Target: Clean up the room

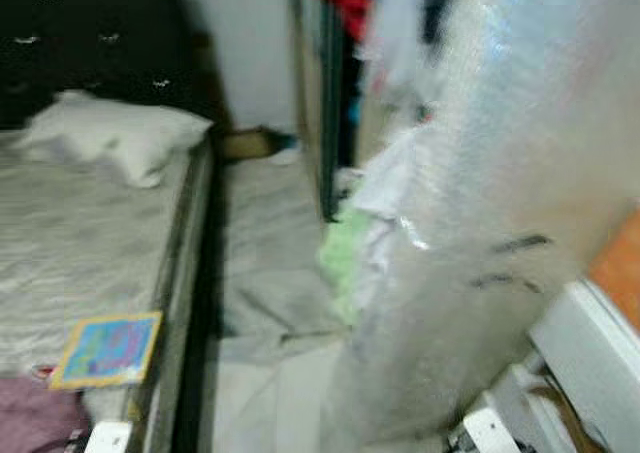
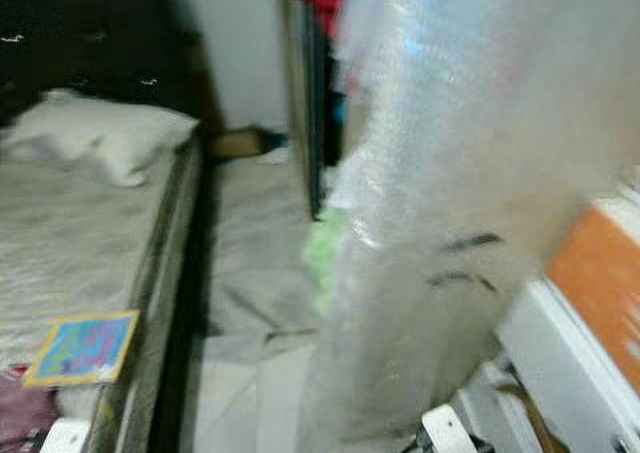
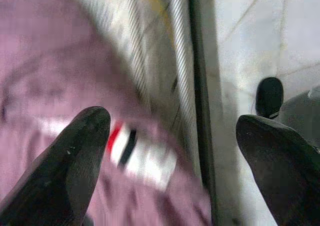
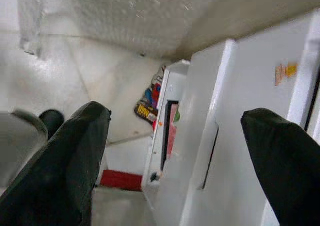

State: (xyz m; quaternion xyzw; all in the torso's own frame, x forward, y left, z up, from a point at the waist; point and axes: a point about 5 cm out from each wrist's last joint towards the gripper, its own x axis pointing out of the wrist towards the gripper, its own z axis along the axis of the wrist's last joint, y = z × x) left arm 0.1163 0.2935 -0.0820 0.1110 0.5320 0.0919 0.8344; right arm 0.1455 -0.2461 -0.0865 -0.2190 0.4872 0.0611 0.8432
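One garment (image 3: 45,86), a mauve-pink cloth with a red, black and white striped patch, lies crumpled on the bed (image 1: 90,243) at its near edge, directly under the left gripper (image 3: 172,136). The jaws stand spread wide; one finger hangs over the cloth and the other out past the bed's edge, above the floor (image 3: 250,46). To take the garment well, I judge the gripper should shift inward until both fingers are over the fabric, come down onto a raised fold and close on a good bunch of it, so that it lifts clear without dragging the sheet. It looks soft and limp and will likely hang and swing once raised.

Beyond the jaws, farther up the bed, lie a book (image 1: 107,350) with a blue cover and a white pillow (image 1: 110,133). Across the narrow floor strip, pale green cloth (image 1: 342,253) sits by a bubble-wrapped shape (image 1: 500,173).

Right gripper (image 4: 175,151), jaws likewise spread and empty, hangs beside a white cabinet (image 4: 260,96). Both head views are blurred.
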